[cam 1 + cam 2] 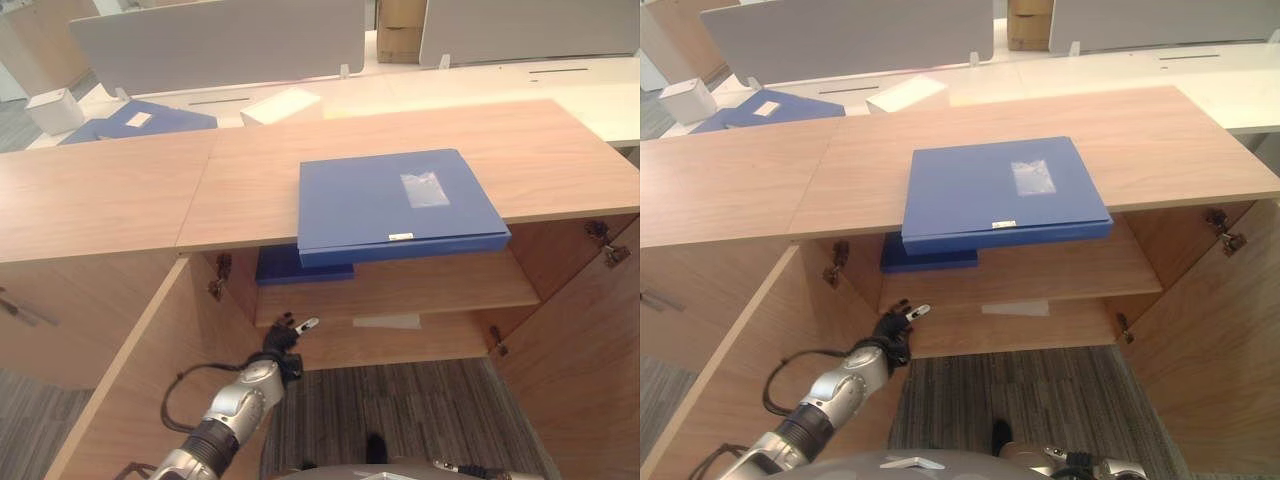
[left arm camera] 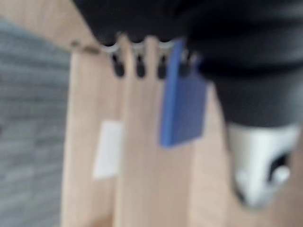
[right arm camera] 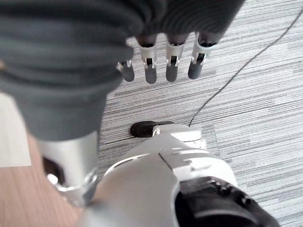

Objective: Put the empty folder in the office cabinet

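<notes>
A blue folder lies flat on the wooden top of the office cabinet, its near edge jutting slightly past the top's front edge, above the open compartment. A clear pocket sits on its cover and a small pale label on its spine. Both cabinet doors stand open: the left door swings toward the viewer on the left, the right door on the right. Inside, a second blue folder lies on the upper shelf toward its left end, partly hidden under the cabinet top. A white sheet rests on the lower shelf. The left hand is raised in front of the open compartment, near the left door and above the level of the upper shelf, with its fingers extended and relaxed and nothing held; it touches neither folder. The right hand hangs low over the grey striped carpet, fingers straight and empty. Behind the cabinet, a white counter carries another blue folder and a white box, with grey partition screens standing beyond.
</notes>
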